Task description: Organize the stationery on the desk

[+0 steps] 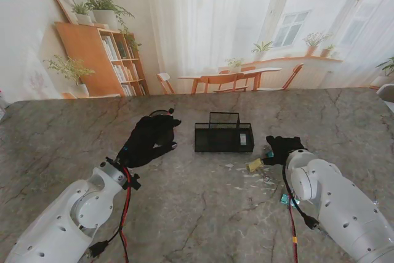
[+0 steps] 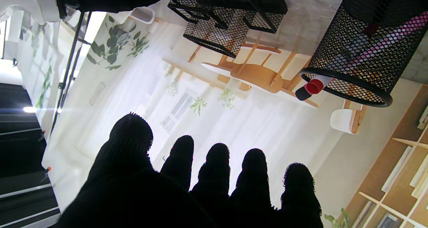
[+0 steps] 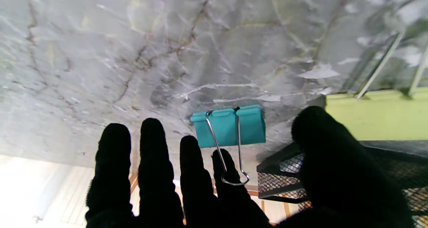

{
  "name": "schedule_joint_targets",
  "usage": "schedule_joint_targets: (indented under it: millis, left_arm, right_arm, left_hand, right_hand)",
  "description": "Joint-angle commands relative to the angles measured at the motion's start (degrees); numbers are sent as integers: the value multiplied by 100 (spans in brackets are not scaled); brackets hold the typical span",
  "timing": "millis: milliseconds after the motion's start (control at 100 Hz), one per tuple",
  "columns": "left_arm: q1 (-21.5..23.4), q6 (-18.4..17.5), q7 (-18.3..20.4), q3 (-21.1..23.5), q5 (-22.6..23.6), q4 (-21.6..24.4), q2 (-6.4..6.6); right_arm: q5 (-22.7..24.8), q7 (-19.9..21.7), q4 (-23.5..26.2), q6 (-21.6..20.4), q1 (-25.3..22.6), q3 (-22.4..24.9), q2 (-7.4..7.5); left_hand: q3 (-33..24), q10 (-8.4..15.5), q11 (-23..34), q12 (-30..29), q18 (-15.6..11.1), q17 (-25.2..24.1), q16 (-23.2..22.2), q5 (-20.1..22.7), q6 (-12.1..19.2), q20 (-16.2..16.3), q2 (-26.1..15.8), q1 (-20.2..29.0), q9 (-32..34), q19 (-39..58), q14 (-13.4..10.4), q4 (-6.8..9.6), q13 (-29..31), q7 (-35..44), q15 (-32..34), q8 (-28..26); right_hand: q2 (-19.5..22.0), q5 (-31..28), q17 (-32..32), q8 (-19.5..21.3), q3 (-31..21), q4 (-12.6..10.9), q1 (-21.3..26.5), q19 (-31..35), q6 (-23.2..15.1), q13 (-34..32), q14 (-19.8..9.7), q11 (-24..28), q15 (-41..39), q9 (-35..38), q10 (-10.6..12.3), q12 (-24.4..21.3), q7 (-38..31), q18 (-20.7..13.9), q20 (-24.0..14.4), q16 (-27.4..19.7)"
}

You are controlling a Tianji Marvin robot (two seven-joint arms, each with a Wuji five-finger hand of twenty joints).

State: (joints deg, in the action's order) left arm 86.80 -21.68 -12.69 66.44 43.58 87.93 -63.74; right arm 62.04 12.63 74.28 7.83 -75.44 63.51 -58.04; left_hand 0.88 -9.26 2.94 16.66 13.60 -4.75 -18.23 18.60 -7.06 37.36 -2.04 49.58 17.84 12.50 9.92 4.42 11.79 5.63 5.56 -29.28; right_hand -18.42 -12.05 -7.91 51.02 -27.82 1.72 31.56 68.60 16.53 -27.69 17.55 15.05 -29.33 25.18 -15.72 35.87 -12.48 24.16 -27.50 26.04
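Two white robot arms with black-gloved hands are reaching over a grey marbled surface (image 1: 197, 214), seen from a camera looking down. Near the middle of the surface a black mesh tray (image 1: 224, 135) is sitting, with a small pale item lying in its right-hand compartment. The left hand (image 1: 149, 140) is hovering just left of the tray, its fingers (image 2: 217, 167) stretched out and spread, gripping nothing. From the left wrist camera, a round black mesh cup (image 2: 364, 50) is showing close by, with pens lying inside it and a red-capped marker (image 2: 311, 87) poking out of its rim; the mesh tray is sitting beyond it. In the overhead view the left hand is covering that cup. The right hand (image 1: 283, 148) is resting low just right of the tray, palm toward the surface, fingers released and apart, with nothing clasped. From the right wrist camera, a teal binder clip (image 3: 229, 126) is lying on the surface just ahead of the fingertips, its wire handles reaching back over one finger; whether they are touching is unclear. A yellow-green binder clip (image 1: 254, 165) is lying beside the right hand, between it and the tray. Another small teal piece (image 1: 284, 199) is lying nearer to me, beside the right forearm; it is too small to identify.
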Motion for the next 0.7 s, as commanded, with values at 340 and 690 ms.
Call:
schedule_joint_targets:
  millis: [340,690]
  left_arm:
    - [-64,37,76,-96,-59,-29,-6]
    - [-55,62,85,-97,-41,-17,-1]
  right_arm:
    - [41,-32,-218,-157,94,-61,15]
    - [108,-366,-565,-242,291,-332,28]
  left_hand:
    - [153,-25,4,29,-158,-73,-45,76,14,-29,-418,191,68,-42,-76,-690,71,29,36,-51]
    - [148,-32,3,29,-156,-71,-47,78,9,-20,-419,208,65,-35,-68,-689,72,31,38,-52]
  right_hand:
    - [-10,-507,-562,99,221,-92,477,433,-125,-507,-130,565,-441,448,6,70,-248,-134,57,88]
    - [-386,-1297,-2301,643,-331,-93,1021,1028,-246,-1537,-705,2134,-1472,962,293,201,-1152,-1128,80,15]
